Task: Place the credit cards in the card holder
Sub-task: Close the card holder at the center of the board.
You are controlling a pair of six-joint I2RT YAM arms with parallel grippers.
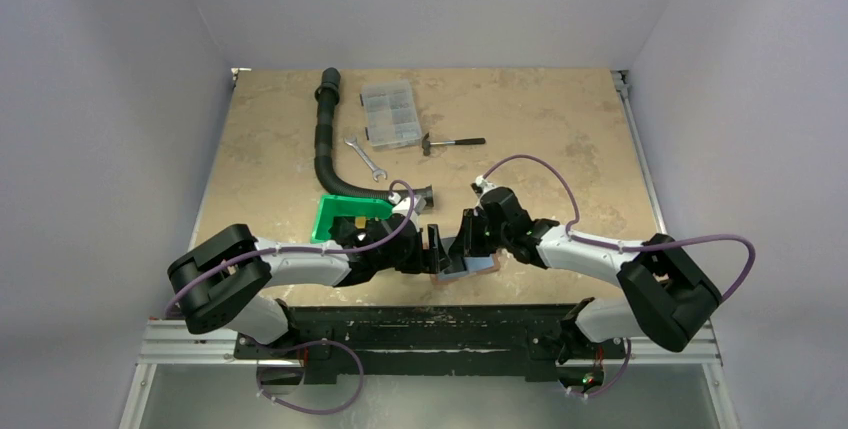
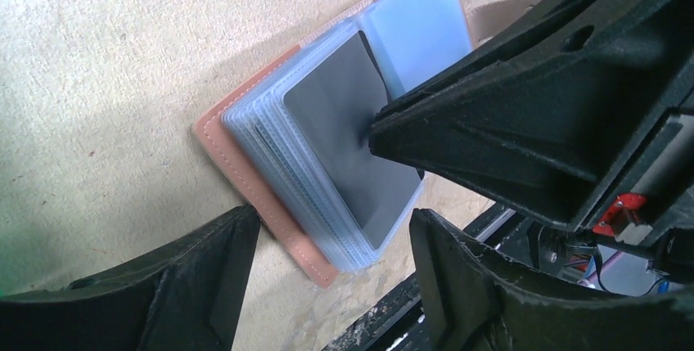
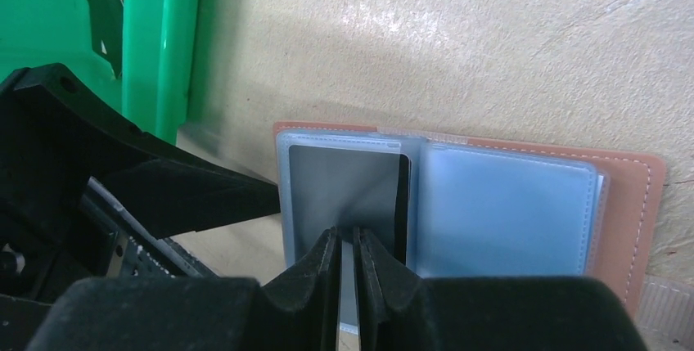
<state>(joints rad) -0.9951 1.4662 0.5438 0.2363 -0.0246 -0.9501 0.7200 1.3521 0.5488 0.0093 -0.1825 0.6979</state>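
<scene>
The card holder point(image 3: 499, 212) lies open and flat by the near edge of the table point(image 3: 491, 32), between both grippers. My right gripper point(image 3: 348, 257) is nearly shut over the middle of a dark card point(image 3: 344, 187), which sits over the left sleeve. My left gripper point(image 2: 331, 228) stands wide open astride the holder's stitched corner. The green bin point(image 3: 159, 40) sits close on the left, and bare table shows beyond the holder's far edge.
</scene>
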